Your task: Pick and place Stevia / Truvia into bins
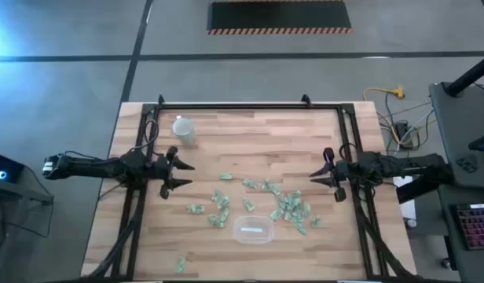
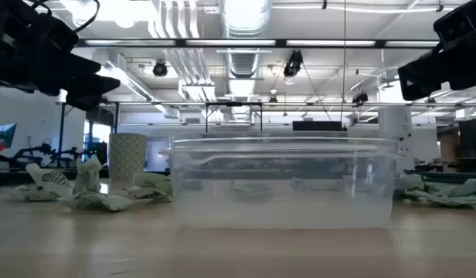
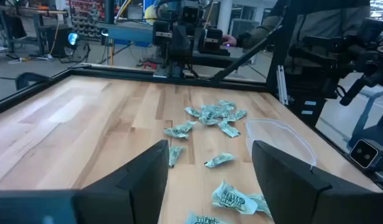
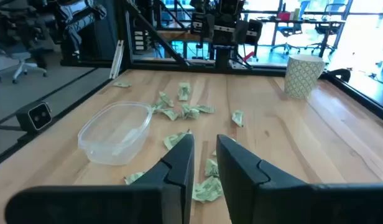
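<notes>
Nearest the lens in the low view: clear bin (image 2: pixel 280 183), filling mid-frame, resting flat on the wooden table (image 2: pixel 238 251), long axis across the picture. In the high view, same bin (image 1: pixel 254 229) at lower centre, long side running left to right.

Left gripper (image 1: pixel 185 174) at left of centre in the high view, raised above the table, jaws spread wide, nothing between them; fingers (image 3: pixel 137 177) set well apart in the left wrist view. Right gripper (image 1: pixel 314 177) at right of centre, jaws nearly together with a thin gap, gripping nothing; fingers (image 4: pixel 179 160) close side by side in the right wrist view.

Stevia sachets (image 1: pixel 287 206) scattered around the bin: thickest cluster just upper right of it, a looser group (image 1: pixel 218 212) to its upper left, one stray (image 1: pixel 181 265) near the lower edge. Crumpled, pointing every which way, no shared axis. White cup (image 1: pixel 183 130) upright at upper left.
</notes>
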